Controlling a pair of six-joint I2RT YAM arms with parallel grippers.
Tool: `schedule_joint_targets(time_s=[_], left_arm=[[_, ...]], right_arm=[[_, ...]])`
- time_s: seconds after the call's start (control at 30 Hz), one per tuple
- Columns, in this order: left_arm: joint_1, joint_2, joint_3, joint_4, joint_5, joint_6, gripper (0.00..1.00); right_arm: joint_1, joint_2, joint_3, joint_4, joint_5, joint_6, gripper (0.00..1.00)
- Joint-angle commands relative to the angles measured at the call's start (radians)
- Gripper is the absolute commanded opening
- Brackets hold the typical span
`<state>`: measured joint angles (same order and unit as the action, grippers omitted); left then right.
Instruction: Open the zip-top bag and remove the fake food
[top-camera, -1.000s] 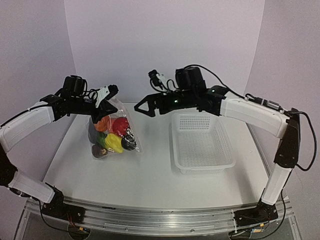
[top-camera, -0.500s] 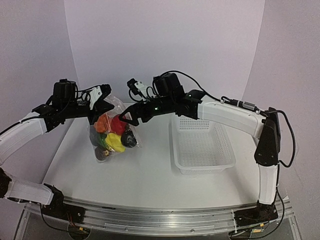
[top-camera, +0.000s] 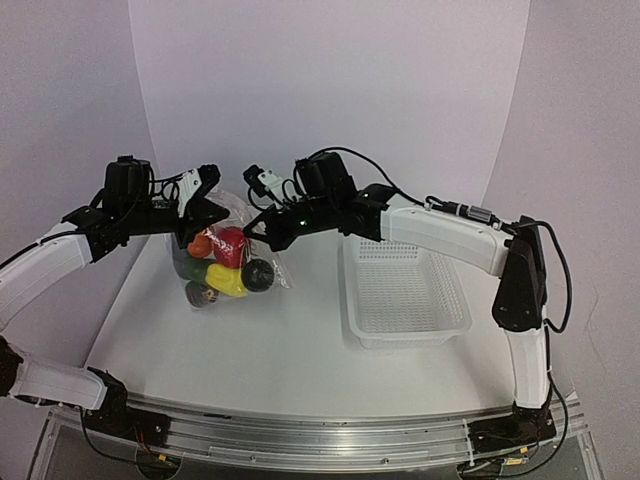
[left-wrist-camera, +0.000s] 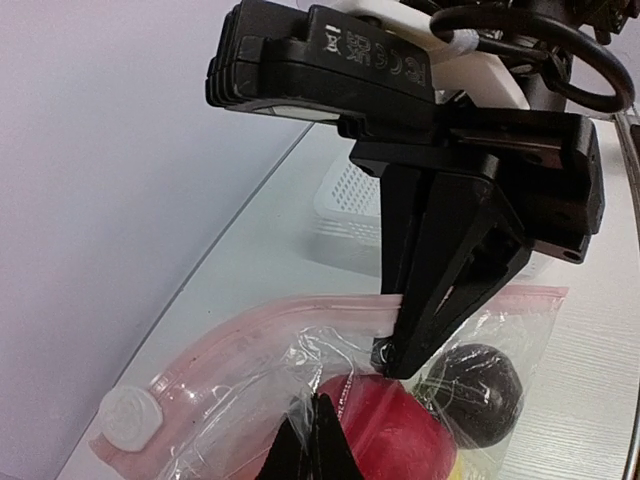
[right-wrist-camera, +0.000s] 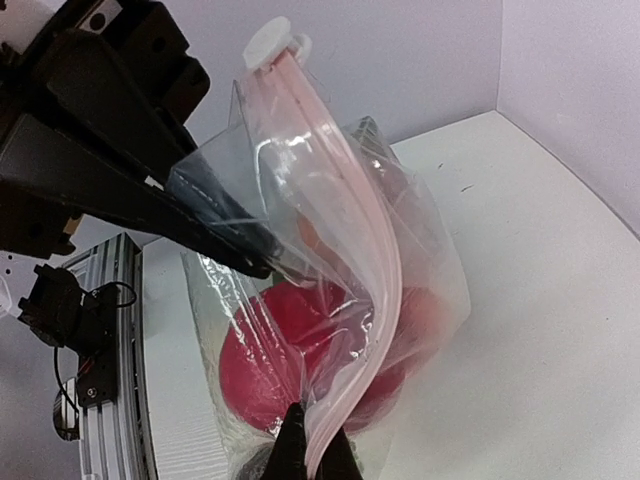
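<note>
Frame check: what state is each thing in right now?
zip-top bag: upright, top pinched by both pincers; whether the zip is open is unclear.
fake food: inside the bag.
left pincer: shut on the bag's top flap.
right pincer: shut on the bag's top edge.
basket: upright, no food in it.

The clear, crinkly plastic zip-top bag (right-wrist-camera: 430, 280) fills the centre of the frame. Its pink zip strip (right-wrist-camera: 360, 210) curves from a white slider (right-wrist-camera: 273, 43) at the top down to the bottom edge. There the right tool (right-wrist-camera: 305, 450) pinches the strip between its black tips. From the upper left, the black left tool (right-wrist-camera: 258, 262) clamps the bag's facing wall. A glossy red toy fruit (right-wrist-camera: 270, 360) sits inside. The white worktop (right-wrist-camera: 540, 300) spreads to the right.
</note>
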<state>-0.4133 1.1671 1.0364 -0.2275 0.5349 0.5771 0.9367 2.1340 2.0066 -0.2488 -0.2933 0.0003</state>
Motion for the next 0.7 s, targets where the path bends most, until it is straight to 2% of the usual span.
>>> schedule_joint_targets(time_s=[0.0,0.07,0.13,0.17,0.23,0.33,0.43,0.57,0.67], left_arm=[[0.013,0.006,0.130,-0.113,0.091,-0.090,0.16],[0.041,-0.004,0.148,-0.158,0.136,-0.105,0.63],[0.097,-0.016,0.165,-0.202,0.224,-0.102,0.92],[0.135,-0.020,0.178,-0.231,0.276,-0.091,0.98],[0.194,-0.021,0.214,-0.327,0.398,-0.018,1.00],[0.209,-0.012,0.277,-0.519,0.493,0.156,0.99],[0.209,-0.011,0.306,-0.577,0.569,0.258,0.99],[0.201,0.000,0.336,-0.581,0.651,0.248,0.97],[0.160,0.012,0.350,-0.561,0.658,0.182,0.97]], right_arm=[[-0.003,-0.128,-0.062,0.015,-0.069,-0.173,0.00],[-0.003,-0.184,-0.107,0.011,-0.103,-0.253,0.00],[-0.010,-0.234,-0.154,0.006,-0.164,-0.332,0.00],[-0.015,-0.260,-0.177,0.003,-0.198,-0.368,0.00],[-0.034,-0.308,-0.202,-0.005,-0.272,-0.412,0.00],[-0.059,-0.347,-0.171,-0.104,-0.354,-0.493,0.00],[-0.059,-0.349,-0.102,-0.217,-0.398,-0.578,0.00],[-0.064,-0.347,-0.055,-0.243,-0.451,-0.629,0.00],[-0.069,-0.337,-0.025,-0.262,-0.479,-0.667,0.00]])
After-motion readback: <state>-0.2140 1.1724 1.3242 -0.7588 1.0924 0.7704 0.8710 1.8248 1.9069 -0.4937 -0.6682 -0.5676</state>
